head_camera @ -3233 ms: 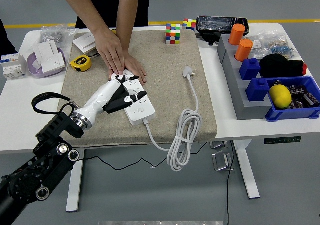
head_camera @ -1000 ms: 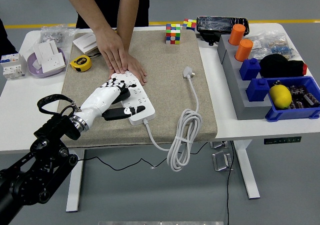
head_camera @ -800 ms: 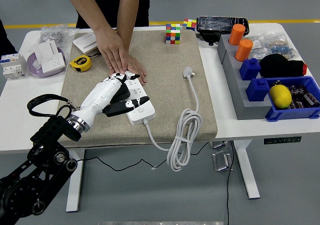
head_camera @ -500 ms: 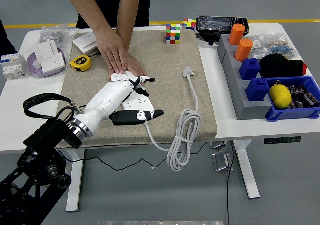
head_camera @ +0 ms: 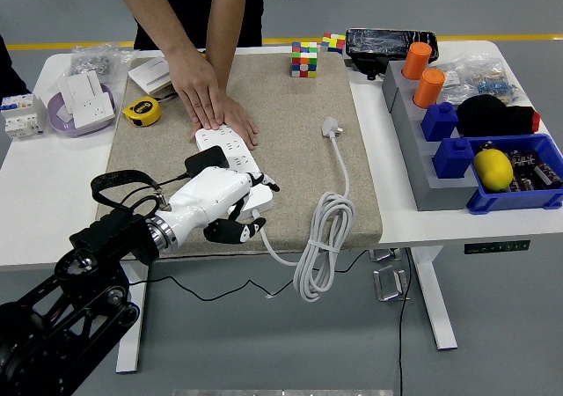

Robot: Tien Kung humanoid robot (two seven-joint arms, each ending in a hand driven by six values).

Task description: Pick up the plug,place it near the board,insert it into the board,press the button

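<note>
a: plug [head_camera: 331, 128] sits in the board [head_camera: 230, 163], with its black cable [head_camera: 321, 238] running off to the left. nobody has hold of it.

b: and what has changed just now?

a: half a second ago the left hand [head_camera: 224, 204] was stretched out over the near end of the board, fingers long and pointing right. now it has pulled back toward the near edge of the mat and turned, and the fingers are curled loosely under the palm. it holds nothing.

b: so what does that mean for the task?

a: i think the hand was busy at the board's near end, maybe at the plug, and the plug is now inserted. so picking up the plug is done, and the pulling back looks to me like a move toward pressing the button.

b: the pose of the arm?

a: it comes in from the lower left, forearm low over the mat's front edge, back of the hand up, covering the near end of the board. the right arm is not in view.

b: and the person?

a: the person's hands [head_camera: 211, 106] press flat on the far end of the board and keep it from sliding.
</note>
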